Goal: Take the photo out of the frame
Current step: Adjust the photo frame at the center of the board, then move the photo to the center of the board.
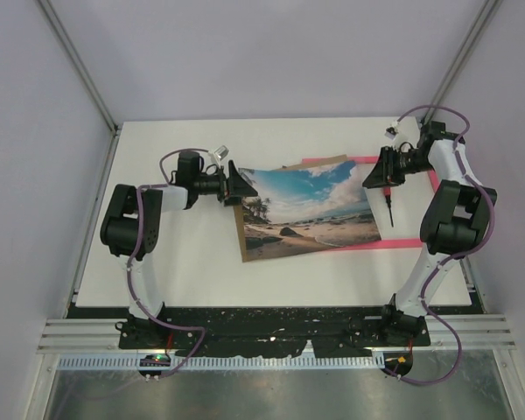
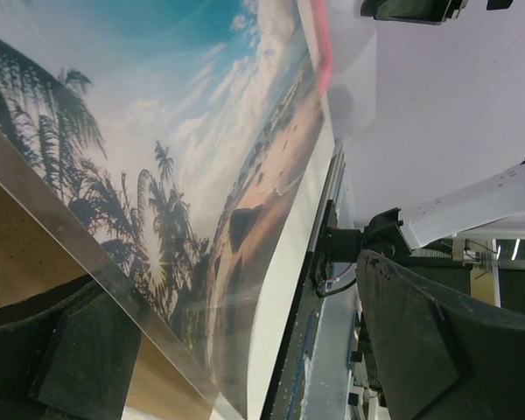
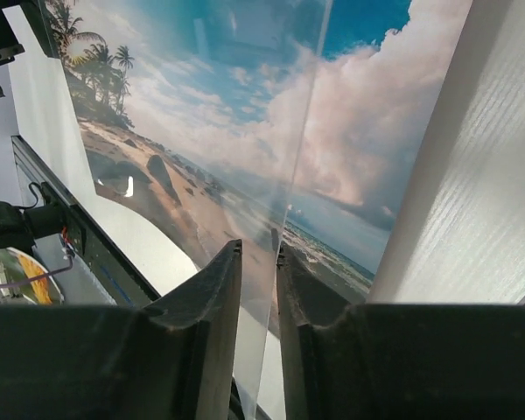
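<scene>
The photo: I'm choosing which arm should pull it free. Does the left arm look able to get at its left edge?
Probably yes: the left fingers stand open astride the left edge of the photo, though a clear plastic sheet lies over it there, and they would likely pinch the brown backing board too.

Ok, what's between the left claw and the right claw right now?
The photo, on a brown board, fills the stretch from left claw to right claw; the top view shows it.
</scene>
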Controlling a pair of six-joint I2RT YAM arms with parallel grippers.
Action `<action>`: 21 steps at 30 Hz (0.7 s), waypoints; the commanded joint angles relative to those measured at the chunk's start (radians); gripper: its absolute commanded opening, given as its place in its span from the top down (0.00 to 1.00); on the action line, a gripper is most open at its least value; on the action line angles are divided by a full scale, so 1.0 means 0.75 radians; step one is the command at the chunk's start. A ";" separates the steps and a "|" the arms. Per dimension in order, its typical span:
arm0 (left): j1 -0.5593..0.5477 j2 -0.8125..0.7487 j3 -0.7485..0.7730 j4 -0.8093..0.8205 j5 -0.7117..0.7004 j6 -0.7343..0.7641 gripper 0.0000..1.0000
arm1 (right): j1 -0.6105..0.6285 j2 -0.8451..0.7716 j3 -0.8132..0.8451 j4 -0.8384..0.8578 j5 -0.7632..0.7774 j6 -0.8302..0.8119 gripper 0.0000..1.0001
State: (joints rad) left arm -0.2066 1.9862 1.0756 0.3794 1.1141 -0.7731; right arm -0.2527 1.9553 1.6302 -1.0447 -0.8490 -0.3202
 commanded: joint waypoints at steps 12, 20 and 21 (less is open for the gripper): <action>-0.011 -0.038 0.051 -0.015 0.014 0.045 0.00 | -0.052 0.034 -0.055 0.166 0.140 0.110 0.92; -0.009 -0.034 0.055 -0.023 0.012 0.045 0.00 | -0.131 0.038 -0.055 0.186 0.191 0.116 0.92; -0.009 -0.036 0.055 -0.023 0.010 0.045 0.00 | -0.131 0.046 -0.055 0.186 0.189 0.118 0.92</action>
State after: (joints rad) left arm -0.2092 1.9862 1.0790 0.3534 1.1099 -0.7517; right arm -0.3424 1.9972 1.5837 -0.9401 -0.7319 -0.2394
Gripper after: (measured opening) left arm 0.995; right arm 0.083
